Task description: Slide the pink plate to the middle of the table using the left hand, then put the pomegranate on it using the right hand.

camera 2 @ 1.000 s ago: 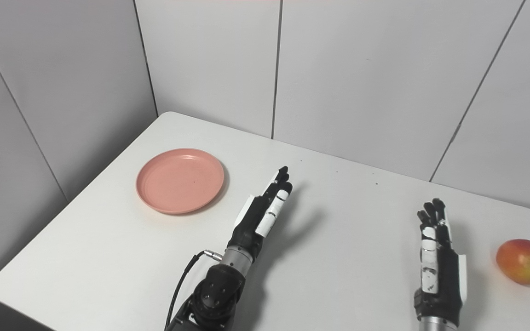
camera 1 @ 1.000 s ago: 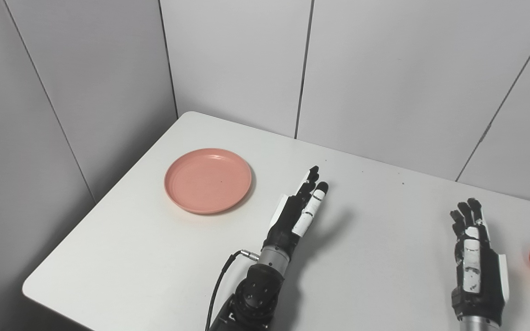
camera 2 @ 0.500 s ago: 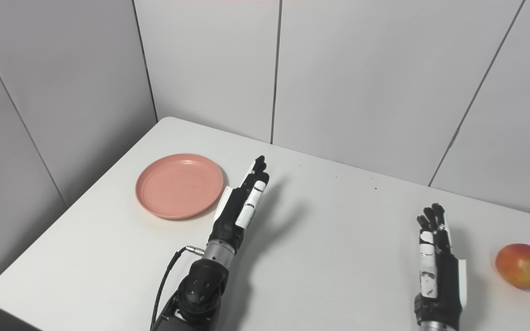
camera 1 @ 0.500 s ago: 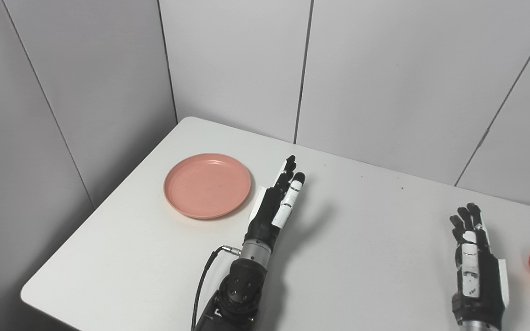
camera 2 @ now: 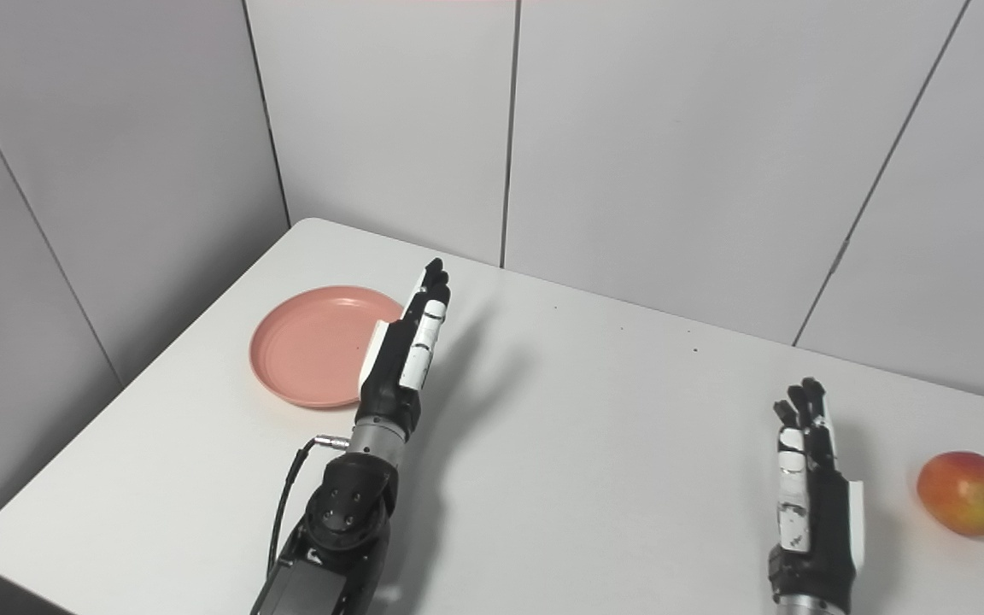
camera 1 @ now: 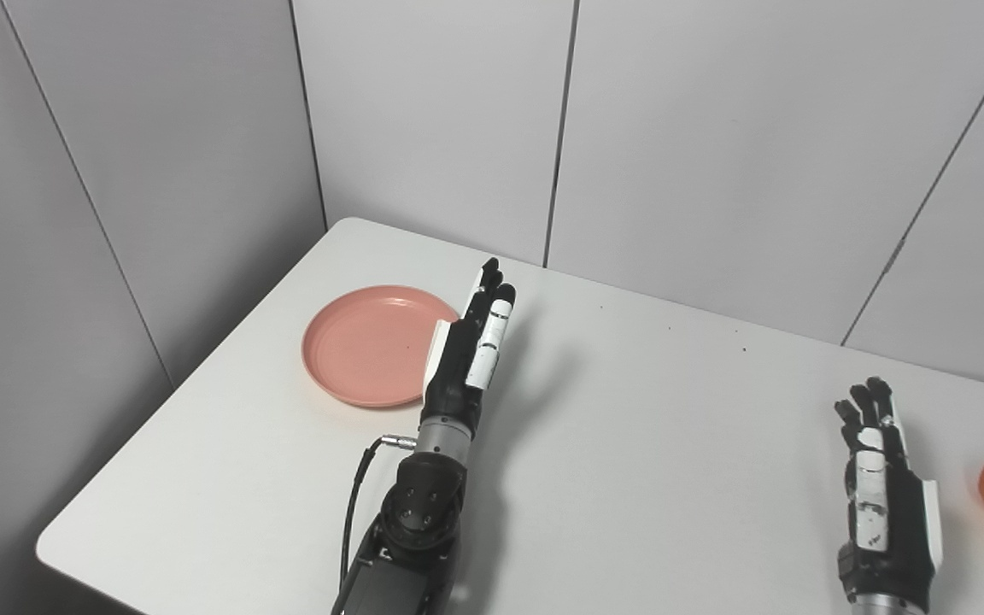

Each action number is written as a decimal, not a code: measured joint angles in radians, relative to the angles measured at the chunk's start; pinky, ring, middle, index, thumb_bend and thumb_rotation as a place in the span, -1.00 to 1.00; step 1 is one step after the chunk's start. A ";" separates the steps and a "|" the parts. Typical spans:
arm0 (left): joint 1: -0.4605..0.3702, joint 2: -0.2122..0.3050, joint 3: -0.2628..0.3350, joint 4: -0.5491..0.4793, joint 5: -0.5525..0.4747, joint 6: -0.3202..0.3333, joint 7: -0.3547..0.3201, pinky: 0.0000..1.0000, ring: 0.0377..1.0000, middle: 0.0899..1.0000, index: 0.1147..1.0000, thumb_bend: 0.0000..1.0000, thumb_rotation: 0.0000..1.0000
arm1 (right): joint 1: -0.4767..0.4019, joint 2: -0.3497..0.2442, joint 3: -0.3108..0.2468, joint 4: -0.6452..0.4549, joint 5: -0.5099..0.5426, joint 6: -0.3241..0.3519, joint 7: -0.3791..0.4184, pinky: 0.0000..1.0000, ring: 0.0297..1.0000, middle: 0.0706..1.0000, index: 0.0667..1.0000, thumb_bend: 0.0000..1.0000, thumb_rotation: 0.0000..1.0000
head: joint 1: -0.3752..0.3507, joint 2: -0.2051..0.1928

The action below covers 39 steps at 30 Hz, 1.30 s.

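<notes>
The pink plate lies on the white table at its left side, empty. My left hand is raised with straight fingers, open, and covers the plate's right rim in both views; I cannot tell if it touches the plate. At the far right lies the red-yellow pomegranate, cut off by the picture edge in the left eye view. My right hand rests open near the front edge, a short way left of the fruit and apart from it.
Grey wall panels close in the table at the back and the left. The table's front-left corner is well away from the left arm. A black cable loops beside the left wrist.
My left hand has swung leftward and farther back, from the table's middle to the plate's right rim. The right hand and the pomegranate have stayed in place; the camera has shifted slightly.
</notes>
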State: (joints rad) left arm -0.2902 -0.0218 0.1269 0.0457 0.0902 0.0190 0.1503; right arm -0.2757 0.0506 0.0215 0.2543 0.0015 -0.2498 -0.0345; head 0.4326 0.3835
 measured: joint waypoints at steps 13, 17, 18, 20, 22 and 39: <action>-0.065 0.039 0.064 0.065 -0.045 -0.001 0.055 0.99 1.00 1.00 1.00 -0.05 1.00 | -0.020 0.005 0.000 0.030 -0.025 -0.020 -0.020 0.96 0.83 0.85 0.87 0.08 0.80 | -0.014 -0.002; -0.077 0.053 0.067 0.082 -0.051 -0.001 0.055 0.99 1.00 1.00 1.00 -0.01 1.00 | -0.021 0.006 0.000 0.034 -0.026 -0.026 -0.020 0.94 0.82 0.85 0.86 0.01 0.83 | -0.005 -0.002; -0.077 0.060 0.068 0.082 -0.051 -0.001 0.055 0.98 0.99 1.00 1.00 0.01 1.00 | -0.021 0.006 0.000 0.035 -0.026 -0.027 -0.021 0.93 0.81 0.85 0.86 0.02 0.83 | -0.005 -0.002; -0.077 0.078 0.070 0.082 -0.051 -0.001 0.055 0.96 0.98 1.00 1.00 0.02 1.00 | -0.021 0.006 -0.001 0.037 -0.026 -0.029 -0.021 0.92 0.81 0.85 0.86 0.02 0.83 | 0.000 -0.003; -0.077 0.095 0.080 0.082 -0.057 -0.002 0.055 0.92 0.96 0.98 0.99 0.02 1.00 | -0.021 0.006 -0.003 0.038 -0.023 -0.029 -0.021 0.96 0.84 0.87 0.88 0.03 0.82 | 0.006 -0.003; -0.080 0.198 0.153 0.081 -0.042 0.016 0.089 0.67 0.66 0.67 0.65 0.23 1.00 | -0.021 0.003 -0.006 0.038 0.005 -0.029 -0.012 1.00 0.87 0.89 0.91 -0.01 0.89 | 0.043 -0.018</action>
State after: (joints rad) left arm -0.3701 0.1763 0.2803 0.1266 0.0477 0.0345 0.2396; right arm -0.2966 0.0540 0.0153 0.2918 0.0064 -0.2789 -0.0465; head 0.4755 0.3651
